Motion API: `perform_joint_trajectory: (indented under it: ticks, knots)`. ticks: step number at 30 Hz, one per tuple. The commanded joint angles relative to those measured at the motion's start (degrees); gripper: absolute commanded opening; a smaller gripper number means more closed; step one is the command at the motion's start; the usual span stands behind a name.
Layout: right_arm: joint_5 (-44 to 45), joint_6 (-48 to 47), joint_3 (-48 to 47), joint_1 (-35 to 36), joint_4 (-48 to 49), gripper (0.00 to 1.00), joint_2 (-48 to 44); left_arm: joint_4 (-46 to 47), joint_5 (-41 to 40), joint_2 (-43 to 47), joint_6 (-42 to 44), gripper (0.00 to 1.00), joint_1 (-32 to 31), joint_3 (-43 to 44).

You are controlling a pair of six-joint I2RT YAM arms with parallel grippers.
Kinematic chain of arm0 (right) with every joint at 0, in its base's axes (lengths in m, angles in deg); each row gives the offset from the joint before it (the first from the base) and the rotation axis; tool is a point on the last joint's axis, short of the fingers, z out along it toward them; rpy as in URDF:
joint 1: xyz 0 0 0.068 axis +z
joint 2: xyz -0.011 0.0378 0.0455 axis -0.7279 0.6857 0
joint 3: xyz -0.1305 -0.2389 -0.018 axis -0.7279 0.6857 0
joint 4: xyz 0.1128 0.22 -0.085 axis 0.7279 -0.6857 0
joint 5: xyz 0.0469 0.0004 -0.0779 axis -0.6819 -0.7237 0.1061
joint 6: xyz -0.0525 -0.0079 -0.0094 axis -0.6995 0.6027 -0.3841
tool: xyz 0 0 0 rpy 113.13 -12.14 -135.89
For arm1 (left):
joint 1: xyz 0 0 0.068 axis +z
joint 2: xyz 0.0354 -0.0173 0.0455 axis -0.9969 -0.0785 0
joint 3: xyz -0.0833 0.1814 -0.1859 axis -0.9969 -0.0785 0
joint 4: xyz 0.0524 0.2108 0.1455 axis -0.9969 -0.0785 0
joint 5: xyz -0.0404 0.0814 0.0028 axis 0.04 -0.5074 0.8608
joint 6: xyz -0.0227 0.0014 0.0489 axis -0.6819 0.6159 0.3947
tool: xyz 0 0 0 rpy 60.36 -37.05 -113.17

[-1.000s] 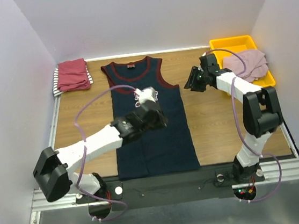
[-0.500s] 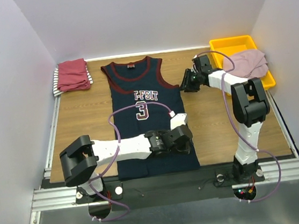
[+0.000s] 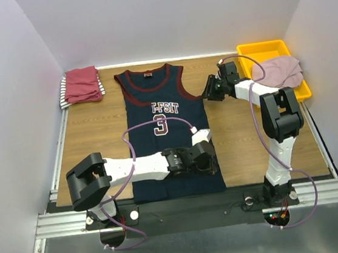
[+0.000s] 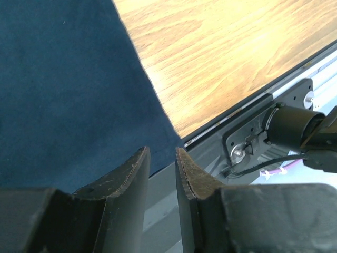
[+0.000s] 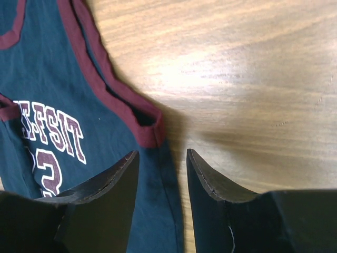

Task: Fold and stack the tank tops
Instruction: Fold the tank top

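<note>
The navy jersey [image 3: 171, 141] lies flat, face up, mid-table [image 3: 96, 128]. A yellow tray [image 3: 262, 47] at far right holds a crumpled pink top [image 3: 280, 71]. At far left, a folded dark-red top [image 3: 82, 84] lies on a striped top [image 3: 65, 95]. The left gripper [image 4: 162, 153] hangs over the jersey's near right corner, fingers slightly parted. The right gripper [image 5: 162, 154] hovers by its right armhole, fingers spread, empty.

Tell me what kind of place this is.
Probably a lab test cell: plain white enclosure walls, a wooden tabletop on aluminium rails, two bolted-down robot arms, a navy jersey laid flat.
</note>
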Motion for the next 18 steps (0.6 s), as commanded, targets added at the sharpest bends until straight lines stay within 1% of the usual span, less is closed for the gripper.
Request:
perform_joint_trajectory:
  ticks: [1,11,12,14,15,17,18]
  knots:
    - [0.2,-0.9,-1.9,0.2,4.0,0.47,2.2,2.8,1.7,4.5,-0.8,0.38,1.2,-2.1]
    - [-0.7,-1.0,-5.2,0.2,4.3,0.47,5.9,3.6,4.6,2.6,0.0,0.37,1.6,-1.5]
    - [-0.5,-1.0,-5.3,0.2,4.3,0.45,6.0,3.5,5.0,2.1,0.4,0.37,1.6,-1.2]
    - [-0.1,-0.9,-5.2,0.2,4.3,0.39,6.1,3.3,6.5,0.8,1.1,0.37,1.5,0.1]
    - [0.1,-0.9,-5.2,0.2,4.3,0.32,6.1,3.0,6.7,-0.7,1.4,0.37,1.1,0.7]
    - [0.5,-0.9,-5.1,0.2,4.3,0.26,6.2,1.4,6.7,-3.0,1.4,0.36,0.5,2.3]
    - [0.7,-0.9,-5.0,0.2,4.3,0.21,6.2,0.2,5.6,-3.8,0.8,0.36,-0.3,3.7]
